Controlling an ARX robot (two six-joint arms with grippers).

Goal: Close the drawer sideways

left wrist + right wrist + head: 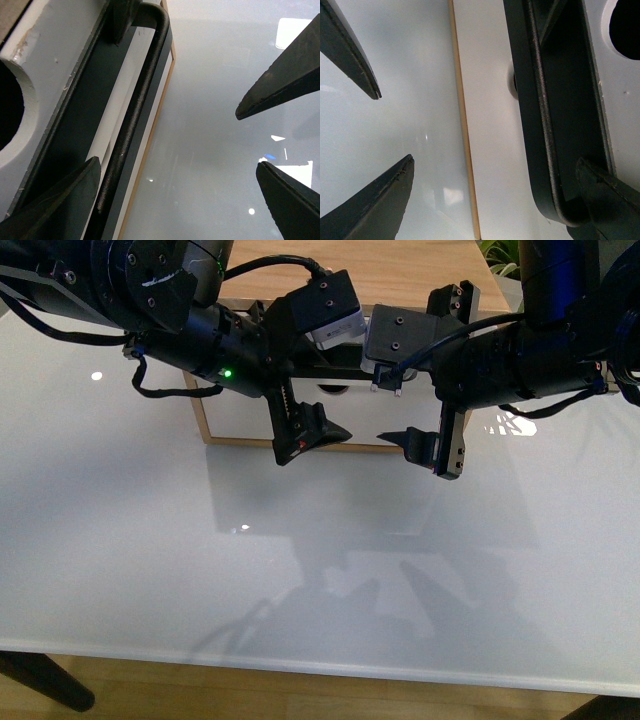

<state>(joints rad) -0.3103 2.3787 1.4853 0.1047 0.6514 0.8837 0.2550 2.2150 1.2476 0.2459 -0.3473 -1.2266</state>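
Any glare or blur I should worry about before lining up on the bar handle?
Front view: only small light glints on the glossy table, plus soft reflections of the arms. Left wrist view: the bar handle is sharp, its grain visible; bright patches sit on the table beyond it. Right wrist view: the bar handle is sharp, with no glare on it.

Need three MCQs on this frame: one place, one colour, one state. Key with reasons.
1. The cabinet stands: A on the white table; B on the floor; C on a shelf.
2. On the drawer, the bar handle is: A silver; B black; C red.
3. The left tool and right tool are: A shut on the handle; B shut empty; C open.
Key: 1A, its base rests on the tabletop; 2B, both wrist views show it black; 3C, each wrist view shows fingertips wide apart.
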